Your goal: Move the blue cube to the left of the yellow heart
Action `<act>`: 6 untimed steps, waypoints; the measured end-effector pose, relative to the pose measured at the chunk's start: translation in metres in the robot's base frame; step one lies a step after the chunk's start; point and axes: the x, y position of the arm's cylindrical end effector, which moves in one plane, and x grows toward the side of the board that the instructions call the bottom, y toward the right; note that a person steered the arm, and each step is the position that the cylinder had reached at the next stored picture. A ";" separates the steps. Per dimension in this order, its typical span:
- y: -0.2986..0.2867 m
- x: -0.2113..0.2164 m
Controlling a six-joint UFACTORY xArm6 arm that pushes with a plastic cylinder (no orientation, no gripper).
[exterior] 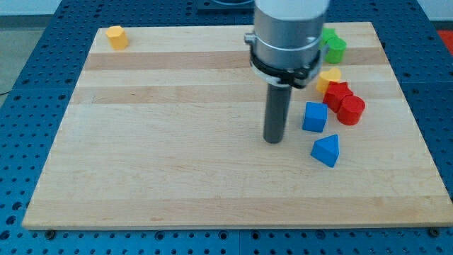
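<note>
The blue cube (315, 117) sits on the wooden board at the view's right of centre. The yellow heart (328, 77) lies just above it, partly behind the arm's grey body. My tip (274, 139) rests on the board a short way to the view's left of the blue cube and slightly lower, not touching it.
Two red blocks (343, 101) crowd between the heart and the cube's right side. A blue wedge-shaped block (326, 150) lies below the cube. Green blocks (333, 45) sit at the top right. A yellow block (117, 37) sits at the top left corner.
</note>
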 end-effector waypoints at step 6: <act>-0.054 -0.139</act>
